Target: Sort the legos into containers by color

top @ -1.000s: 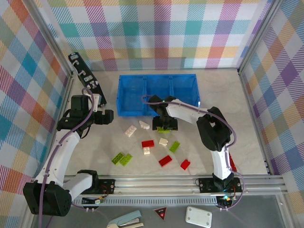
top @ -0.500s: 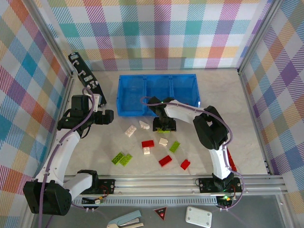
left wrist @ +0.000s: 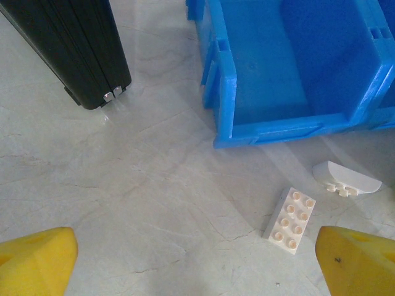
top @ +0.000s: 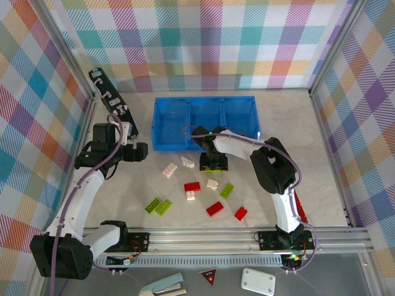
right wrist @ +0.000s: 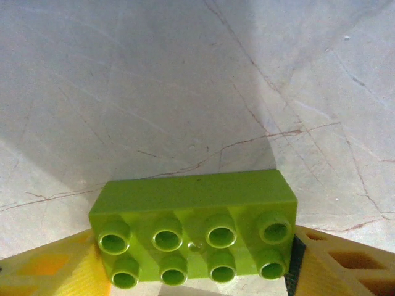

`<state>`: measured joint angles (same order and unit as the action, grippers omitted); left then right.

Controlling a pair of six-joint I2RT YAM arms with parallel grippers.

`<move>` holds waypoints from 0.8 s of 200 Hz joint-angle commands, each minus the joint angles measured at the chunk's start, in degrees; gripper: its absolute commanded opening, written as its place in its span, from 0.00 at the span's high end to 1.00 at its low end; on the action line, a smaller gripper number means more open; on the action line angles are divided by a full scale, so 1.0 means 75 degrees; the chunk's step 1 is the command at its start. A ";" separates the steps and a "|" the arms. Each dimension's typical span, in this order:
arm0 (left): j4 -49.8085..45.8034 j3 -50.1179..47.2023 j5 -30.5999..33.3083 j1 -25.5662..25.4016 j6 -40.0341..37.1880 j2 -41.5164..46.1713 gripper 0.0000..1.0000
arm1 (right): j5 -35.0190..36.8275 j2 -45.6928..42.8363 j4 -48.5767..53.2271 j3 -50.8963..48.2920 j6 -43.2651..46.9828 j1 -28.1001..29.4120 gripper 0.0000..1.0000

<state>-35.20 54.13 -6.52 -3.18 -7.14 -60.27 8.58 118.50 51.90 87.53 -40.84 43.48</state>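
My right gripper [top: 212, 163] is down on the table just in front of the blue three-compartment tray [top: 155, 123]. In the right wrist view its yellow fingers [right wrist: 49, 265] press both ends of a lime green lego [right wrist: 197, 234], so it is shut on it. Loose legos lie in front: white [top: 169, 170], red [top: 192, 186], green [top: 227, 190], a green pair [top: 158, 206], red [top: 215, 208]. My left gripper [top: 141, 152] hangs open left of the tray, above a white lego [left wrist: 290, 220] and a curved white one [left wrist: 345, 179].
A long black device [top: 111, 102] lies along the left wall, close to the tray's corner [left wrist: 222, 92]. A narrow red strip [top: 300, 209] sits by the right arm's base. The metal rail [top: 203, 237] bounds the near edge.
The right gripper's fingers have closed in onto the lime green lego and come down slightly. The left arm has not moved.
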 commanded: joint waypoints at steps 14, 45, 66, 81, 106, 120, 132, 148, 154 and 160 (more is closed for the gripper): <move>0.0099 0.0037 -0.0055 0.0073 -0.0007 -0.0011 0.02 | 0.0088 -0.0219 0.0330 0.0319 0.0184 0.0034 0.33; 0.0091 0.0036 -0.0067 0.0084 -0.0009 -0.0018 0.02 | 0.0142 -0.0377 0.0554 0.0607 0.0249 0.0063 0.33; 0.0093 0.0032 -0.0064 0.0084 -0.0010 -0.0009 0.02 | 0.0157 -0.0424 0.0784 0.0897 0.0344 0.0074 0.33; 0.0097 0.0028 -0.0055 0.0080 -0.0011 -0.0004 0.01 | 0.0201 -0.0437 0.0915 0.1115 0.0439 0.0073 0.33; 0.0098 0.0025 -0.0067 0.0083 -0.0010 -0.0015 0.02 | 0.0296 -0.0417 0.1034 0.1408 0.0587 0.0062 0.33; 0.0096 0.0010 -0.0063 0.0084 -0.0009 -0.0012 0.02 | 0.0342 -0.0336 0.1121 0.1620 0.0673 0.0057 0.33; 0.0110 0.0013 -0.0068 0.0084 -0.0011 -0.0010 0.02 | 0.0385 -0.0243 0.1210 0.1855 0.0749 0.0038 0.33; 0.0100 0.0025 -0.0073 0.0082 -0.0012 -0.0021 0.01 | 0.0397 -0.0084 0.1314 0.2195 0.0824 0.0015 0.33; 0.0098 0.0025 -0.0068 0.0084 -0.0009 -0.0015 0.02 | 0.0407 -0.0025 0.1343 0.2322 0.0862 0.0003 0.33; 0.0098 0.0025 -0.0067 0.0084 -0.0011 -0.0025 0.02 | 0.0427 0.0035 0.1359 0.2439 0.0902 -0.0025 0.33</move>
<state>-35.22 54.13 -6.55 -3.18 -7.11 -60.27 10.55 117.82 59.33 101.71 -36.16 43.57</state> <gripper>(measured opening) 0.986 0.670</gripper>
